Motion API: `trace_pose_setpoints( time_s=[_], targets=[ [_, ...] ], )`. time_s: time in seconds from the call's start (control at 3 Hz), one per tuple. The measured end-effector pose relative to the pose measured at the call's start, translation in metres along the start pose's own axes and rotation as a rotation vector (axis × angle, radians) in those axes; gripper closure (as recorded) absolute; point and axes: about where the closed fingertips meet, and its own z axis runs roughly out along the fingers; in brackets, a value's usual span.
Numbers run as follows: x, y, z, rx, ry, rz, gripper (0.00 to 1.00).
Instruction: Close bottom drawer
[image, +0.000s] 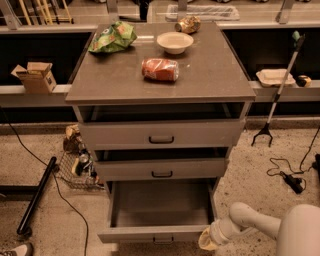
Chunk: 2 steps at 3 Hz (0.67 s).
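Pincer right of bottom drawer

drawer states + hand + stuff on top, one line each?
bottom drawer: pulled far out, nothing visible inside
middle drawer: slightly out
top drawer: slightly out
hand: low, by the bottom drawer's front right corner; contact unclear
soda can: lying on its side
bowl: upright
chip bag: crumpled, lying flat
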Motion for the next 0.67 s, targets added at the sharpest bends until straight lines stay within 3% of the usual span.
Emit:
trace_pose_setpoints(
  time_s=[0.67],
  targets=[
    [-0.0043,-0.0154,0.0107,-0.001,-0.018,-0.001,0.36]
  ],
)
